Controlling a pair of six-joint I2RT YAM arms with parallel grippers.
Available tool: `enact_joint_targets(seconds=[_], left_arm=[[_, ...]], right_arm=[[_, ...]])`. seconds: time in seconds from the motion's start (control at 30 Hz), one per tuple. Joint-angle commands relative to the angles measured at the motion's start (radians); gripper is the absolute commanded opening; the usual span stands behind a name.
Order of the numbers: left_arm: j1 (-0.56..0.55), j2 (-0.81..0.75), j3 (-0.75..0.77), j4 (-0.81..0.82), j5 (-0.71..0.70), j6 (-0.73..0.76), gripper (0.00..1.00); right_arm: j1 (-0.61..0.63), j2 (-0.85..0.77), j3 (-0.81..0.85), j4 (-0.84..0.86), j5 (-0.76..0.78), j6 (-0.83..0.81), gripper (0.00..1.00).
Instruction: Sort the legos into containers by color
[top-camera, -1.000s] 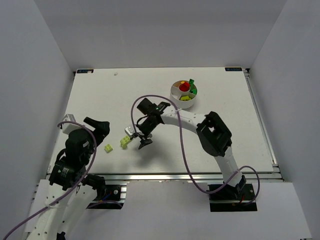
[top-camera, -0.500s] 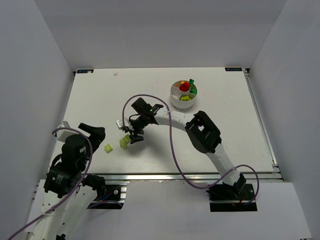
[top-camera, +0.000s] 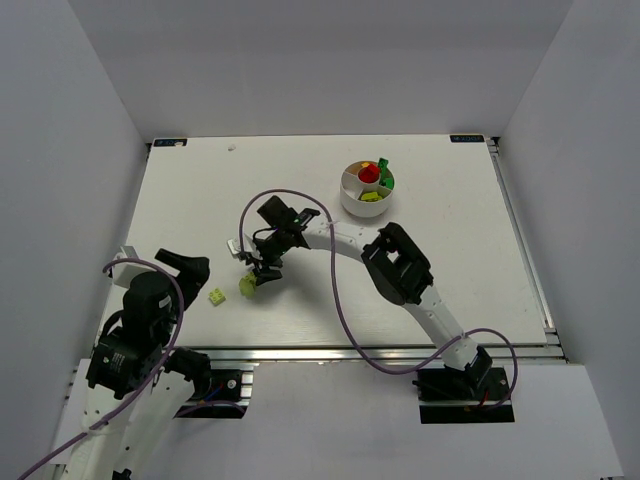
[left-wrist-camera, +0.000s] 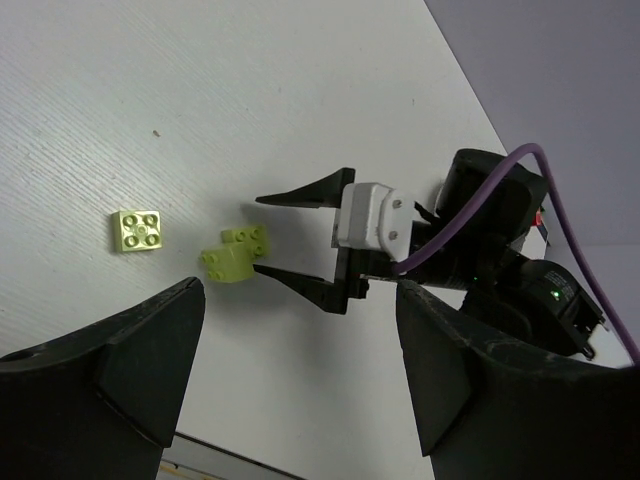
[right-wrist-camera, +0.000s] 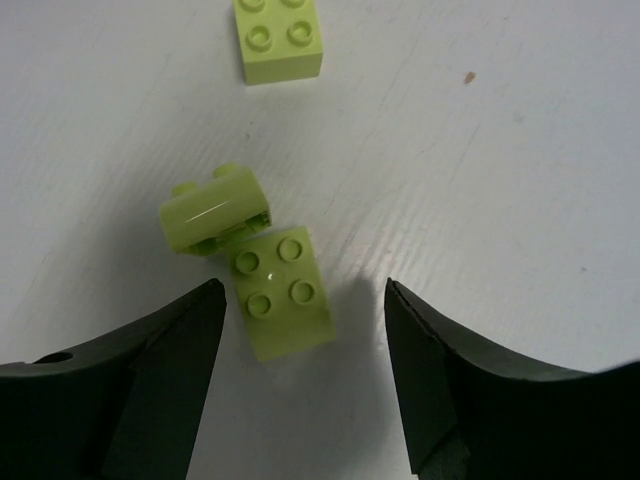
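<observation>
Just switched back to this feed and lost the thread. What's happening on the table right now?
The right gripper is open and low over two lime bricks that lie against each other, roughly between its fingers; it has not closed on them. A third lime brick sits apart nearby. The left gripper is open and empty, back near its own base. The white dish at the far side already holds red, green and lime pieces.
</observation>
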Motion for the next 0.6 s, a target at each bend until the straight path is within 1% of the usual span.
enact_joint_targets(seconds=[0.0,0.03,0.1,0.13,0.33,0.5,0.57], left_arm=[[-0.001,-0.005,0.008,-0.009,0.002,-0.021,0.86],[-0.001,-0.005,0.003,-0.008,0.004,-0.024,0.86],[-0.001,-0.008,-0.001,-0.002,0.008,-0.028,0.86],[-0.001,-0.008,-0.003,0.002,0.008,-0.030,0.86],[-0.001,0.006,-0.010,0.032,0.025,-0.025,0.86],[-0.001,0.024,-0.050,0.094,0.067,-0.022,0.86],[-0.001,0.032,-0.067,0.132,0.091,-0.022,0.86]], right_arm=[[0.013,0.022,0.023,-0.063,-0.014,-0.053,0.69],[0.013,0.024,0.018,-0.068,-0.013,-0.056,0.68],[0.013,0.027,0.015,-0.074,-0.010,-0.062,0.62],[0.013,0.027,0.015,-0.076,-0.011,-0.065,0.56],[0.004,0.004,-0.008,-0.059,-0.008,-0.034,0.31],[-0.034,-0.067,-0.085,0.007,0.030,0.025,0.21],[-0.062,-0.114,-0.117,0.030,0.044,0.053,0.14]])
